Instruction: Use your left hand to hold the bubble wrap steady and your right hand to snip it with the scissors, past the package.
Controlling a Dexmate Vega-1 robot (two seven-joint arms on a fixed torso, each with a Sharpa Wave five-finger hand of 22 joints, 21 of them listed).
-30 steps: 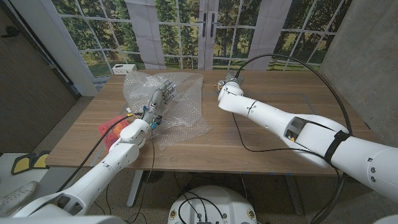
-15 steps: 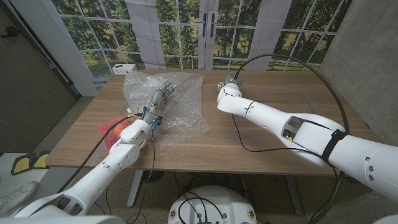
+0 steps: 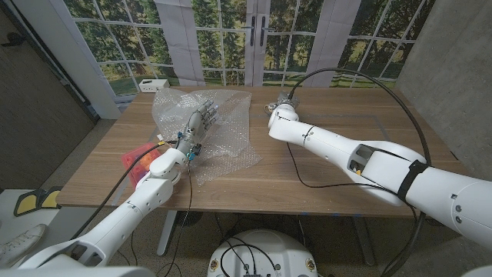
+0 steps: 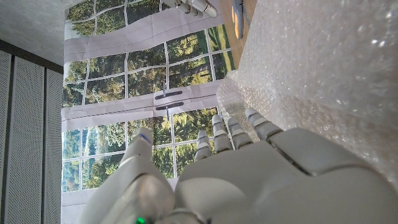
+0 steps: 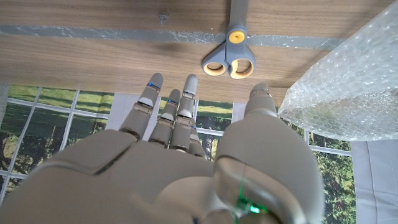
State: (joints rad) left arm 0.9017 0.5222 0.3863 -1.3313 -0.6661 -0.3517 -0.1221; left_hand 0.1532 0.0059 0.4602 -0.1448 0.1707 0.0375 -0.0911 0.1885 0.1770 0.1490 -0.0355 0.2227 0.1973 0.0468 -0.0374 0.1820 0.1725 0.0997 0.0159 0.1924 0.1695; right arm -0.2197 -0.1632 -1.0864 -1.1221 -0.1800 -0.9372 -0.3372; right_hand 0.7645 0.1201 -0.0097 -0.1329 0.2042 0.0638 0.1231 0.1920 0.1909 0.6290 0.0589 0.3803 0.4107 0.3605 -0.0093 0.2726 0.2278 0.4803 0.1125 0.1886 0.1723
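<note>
You have no writing to read here: no text, label, brand, number or sign can be made out in any view.
</note>
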